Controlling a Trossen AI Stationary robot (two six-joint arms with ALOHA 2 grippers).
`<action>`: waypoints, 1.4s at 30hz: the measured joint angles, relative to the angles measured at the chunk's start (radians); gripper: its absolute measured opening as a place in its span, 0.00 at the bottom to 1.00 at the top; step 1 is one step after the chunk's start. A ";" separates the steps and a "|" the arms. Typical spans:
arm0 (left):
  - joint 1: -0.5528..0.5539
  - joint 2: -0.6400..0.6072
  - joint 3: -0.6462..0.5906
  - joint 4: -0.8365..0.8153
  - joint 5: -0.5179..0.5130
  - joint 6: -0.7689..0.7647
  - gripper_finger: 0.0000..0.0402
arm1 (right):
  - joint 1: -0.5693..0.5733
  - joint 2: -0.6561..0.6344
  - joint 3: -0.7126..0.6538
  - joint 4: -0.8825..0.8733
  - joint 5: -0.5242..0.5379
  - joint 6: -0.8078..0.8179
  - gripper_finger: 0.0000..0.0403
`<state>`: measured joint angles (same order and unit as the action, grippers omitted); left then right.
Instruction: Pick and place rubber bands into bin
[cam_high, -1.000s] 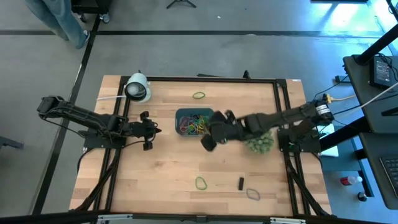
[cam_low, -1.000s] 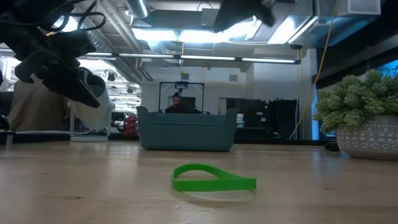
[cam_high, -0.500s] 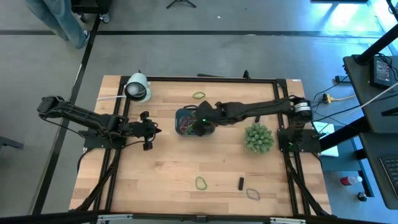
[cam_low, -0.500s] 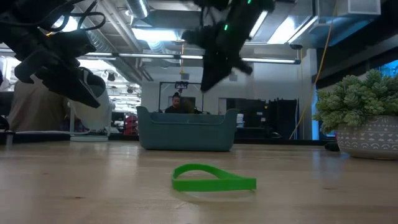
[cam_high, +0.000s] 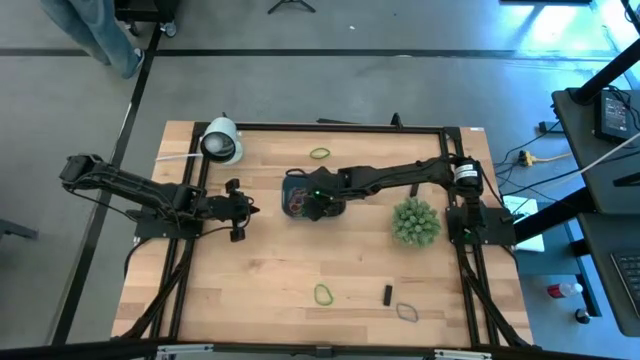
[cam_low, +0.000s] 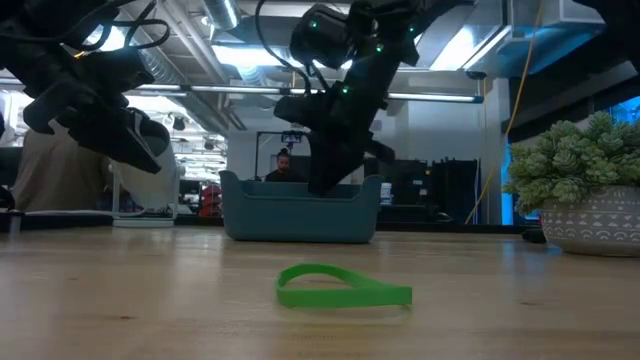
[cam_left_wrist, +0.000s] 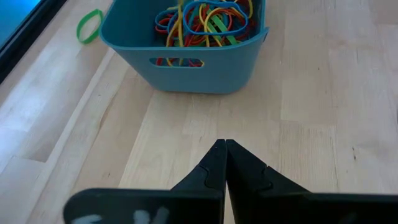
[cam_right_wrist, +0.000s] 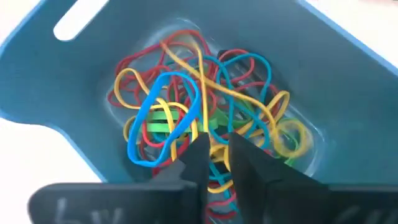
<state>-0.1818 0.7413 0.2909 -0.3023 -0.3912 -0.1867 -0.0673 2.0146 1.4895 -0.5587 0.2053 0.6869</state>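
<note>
— Where is your right gripper (cam_high: 320, 197) at the moment?

— Over the bin (cam_high: 288, 196), which sits mid-table towards the far side. Its tip points down inside the walls, just above the tangle of rubber bands (cam_right_wrist: 186, 106) heaped in there. Your jaws on that side stand a narrow slit apart, and I see nothing pinched between them.

— And the left gripper (cam_high: 241, 208)?

— It hangs above the table just beside the bin's left wall, jaws clenched tip to tip, with nothing in them. A strip of bare wood lies between it and the bin.

— What sits near the edges?

— One green band (cam_high: 319, 153) lies by the far rail, just beyond the bin. Towards the near edge you have another green band (cam_high: 323, 294), a black block (cam_high: 387, 295) and a dark band (cam_high: 406, 311), each apart from the others. The plant (cam_high: 416, 222) stands right of the bin, on the near side of your right arm; the white dome (cam_high: 221, 140) fills the far left corner.

— Open room?

— A wide bare stretch of table runs between the bin and those near-edge bands.
</note>
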 joint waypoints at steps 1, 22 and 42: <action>0.000 0.000 0.000 0.000 0.000 0.000 0.00 | 0.000 0.000 0.008 -0.002 0.000 0.000 0.19; 0.000 0.000 0.000 -0.001 0.023 -0.013 0.01 | 0.263 -0.004 0.304 -0.498 0.008 -0.001 0.27; 0.000 0.000 0.000 -0.001 0.072 -0.042 0.01 | 0.741 -0.004 0.147 -0.585 -0.019 0.774 0.23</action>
<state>-0.1818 0.7414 0.2909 -0.3031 -0.3191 -0.2284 0.6733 2.0106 1.6365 -1.1434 0.1859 1.4611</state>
